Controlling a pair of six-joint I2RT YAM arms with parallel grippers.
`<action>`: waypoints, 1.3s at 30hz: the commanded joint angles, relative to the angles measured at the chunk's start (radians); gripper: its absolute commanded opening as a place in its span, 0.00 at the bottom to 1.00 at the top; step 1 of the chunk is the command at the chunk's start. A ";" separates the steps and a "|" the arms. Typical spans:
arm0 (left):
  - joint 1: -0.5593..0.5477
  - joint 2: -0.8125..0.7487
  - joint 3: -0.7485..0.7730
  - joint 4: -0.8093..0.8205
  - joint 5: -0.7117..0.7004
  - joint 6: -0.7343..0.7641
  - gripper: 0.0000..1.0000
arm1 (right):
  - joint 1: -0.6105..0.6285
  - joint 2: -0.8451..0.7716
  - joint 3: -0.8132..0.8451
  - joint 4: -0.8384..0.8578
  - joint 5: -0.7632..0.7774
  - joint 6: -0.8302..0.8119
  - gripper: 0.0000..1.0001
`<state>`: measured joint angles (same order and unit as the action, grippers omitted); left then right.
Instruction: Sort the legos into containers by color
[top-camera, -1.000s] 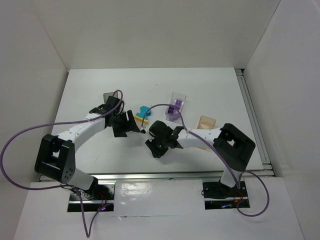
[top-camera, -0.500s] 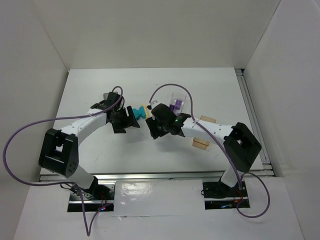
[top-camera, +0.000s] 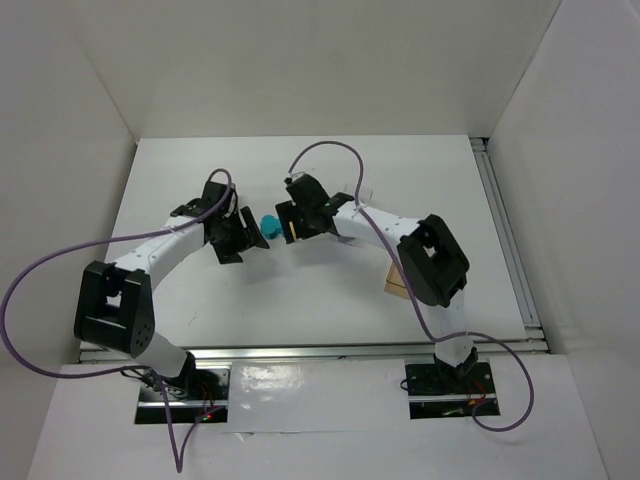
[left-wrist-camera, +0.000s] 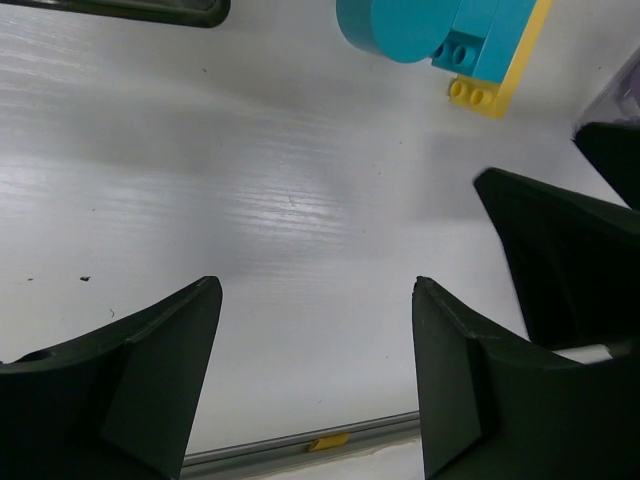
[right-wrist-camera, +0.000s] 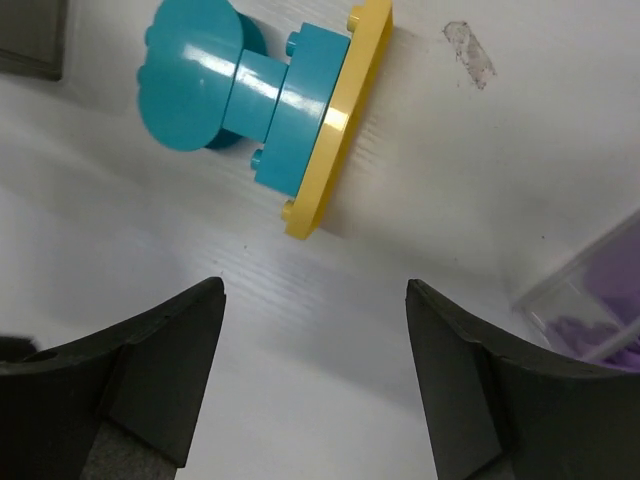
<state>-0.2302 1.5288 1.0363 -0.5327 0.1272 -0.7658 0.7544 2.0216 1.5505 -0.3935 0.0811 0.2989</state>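
A rounded teal lego (right-wrist-camera: 190, 90) is joined to a teal brick (right-wrist-camera: 295, 110) on a thin yellow plate (right-wrist-camera: 335, 125), lying on the table. In the top view this cluster (top-camera: 270, 224) sits between the two grippers. My left gripper (left-wrist-camera: 315, 290) is open and empty, just left of the cluster. Just right of it, my right gripper (right-wrist-camera: 315, 290) is open and empty too. The clear container (right-wrist-camera: 590, 310) holds purple legos. The dark grey container (left-wrist-camera: 150, 10) shows only an edge. The amber container (top-camera: 396, 284) is partly hidden by the right arm.
The right gripper's black fingers (left-wrist-camera: 560, 250) show at the right of the left wrist view, close to my left fingers. White walls enclose the table on three sides. A metal rail (top-camera: 505, 240) runs along its right edge.
My right arm has swung from the front middle back to the teal and yellow legos, and its jaws have opened. The left gripper has shifted slightly back and left.
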 joint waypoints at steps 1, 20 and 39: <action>0.017 -0.044 0.008 -0.015 -0.005 -0.003 0.82 | -0.001 0.055 0.083 -0.048 -0.023 0.026 0.81; 0.086 -0.081 -0.042 -0.006 0.014 0.016 0.81 | -0.001 0.244 0.211 -0.015 0.103 0.175 0.79; 0.095 -0.090 -0.042 0.006 0.071 0.062 0.82 | 0.029 0.238 0.240 -0.013 0.178 0.184 0.26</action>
<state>-0.1406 1.4780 0.9985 -0.5392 0.1600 -0.7380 0.7746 2.2986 1.7958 -0.4019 0.2314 0.4774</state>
